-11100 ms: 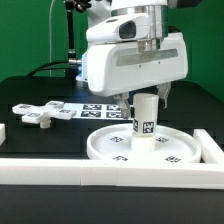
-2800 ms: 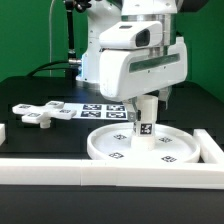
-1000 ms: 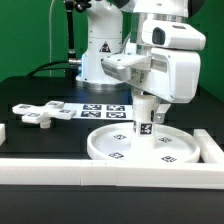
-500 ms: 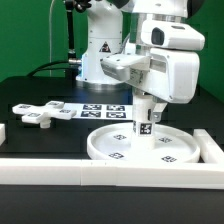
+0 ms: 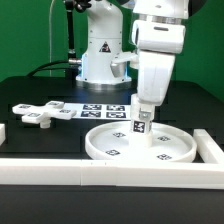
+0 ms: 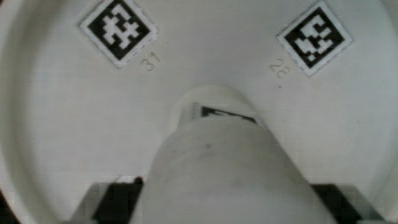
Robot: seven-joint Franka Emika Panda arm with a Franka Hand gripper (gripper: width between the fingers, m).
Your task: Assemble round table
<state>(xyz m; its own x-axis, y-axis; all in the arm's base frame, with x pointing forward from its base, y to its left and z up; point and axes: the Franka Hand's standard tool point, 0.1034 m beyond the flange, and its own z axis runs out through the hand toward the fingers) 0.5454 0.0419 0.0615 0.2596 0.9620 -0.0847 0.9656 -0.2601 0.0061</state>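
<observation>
Jaws squeeze the short leg, standing upright in the middle of the round top, low in the frame. Hard, light, slippery plastic, I think; grip its sides.

Arm: white; its base stands behind the pincer, and the upper links rise out of the exterior view.
Wrist housing: large white block directly above the pincer, hanging almost vertical.
Pincer: pointing down, clamped on the upper part of the leg.
Fingers: dark pads, one on each side of the pincer's centre, set against opposite flanks of the leg.
</observation>
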